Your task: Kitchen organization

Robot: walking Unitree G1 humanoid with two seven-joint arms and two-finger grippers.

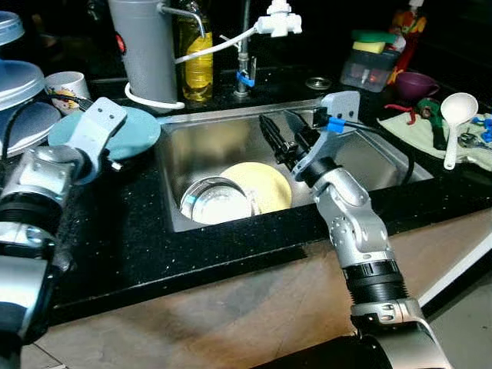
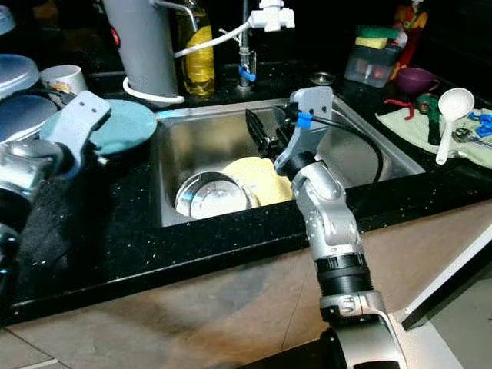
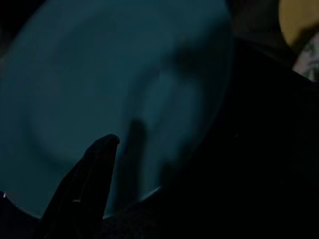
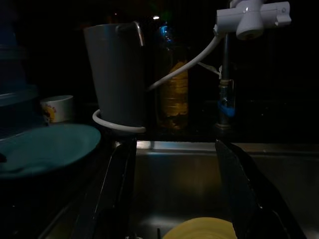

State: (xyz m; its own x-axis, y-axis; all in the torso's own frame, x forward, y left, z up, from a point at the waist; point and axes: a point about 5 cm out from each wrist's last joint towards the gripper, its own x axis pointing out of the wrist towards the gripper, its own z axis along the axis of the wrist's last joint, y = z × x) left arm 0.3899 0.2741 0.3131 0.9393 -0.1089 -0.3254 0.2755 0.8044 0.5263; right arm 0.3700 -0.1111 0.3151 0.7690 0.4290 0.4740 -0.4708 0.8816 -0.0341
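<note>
The right gripper [image 1: 280, 129] hung above the stainless steel sink basin [image 1: 361, 157], its two long black fingers spread apart with nothing between them; the right wrist view confirmed the gap, with the sink's back wall visible between the fingers. Below it, on the sink floor, lay a round pale yellow plate [image 1: 265, 184], and overlapping that plate's left edge sat a round shiny steel bowl [image 1: 217, 201]. The left gripper [image 3: 94, 169] was at the round teal plate [image 1: 138, 131], which rested on the black speckled countertop [image 1: 115, 238] just left of the sink. In the left wrist view one black finger lay over the teal plate's near rim; whether the fingers were clamped on the plate could not be told. Behind the teal plate stood a tall grey cylindrical container [image 1: 146, 50] with a white hose looped around its base, and beside it a bottle of yellow liquid [image 1: 197, 61]. A white faucet head [image 1: 278, 21] hung above the back of the sink. At the far left were stacked pale blue lidded tubs and a white printed mug [image 1: 68, 83]. To the right of the sink, a white plastic ladle [image 1: 457, 115] lay on a light green cloth [image 1: 415, 131].
</note>
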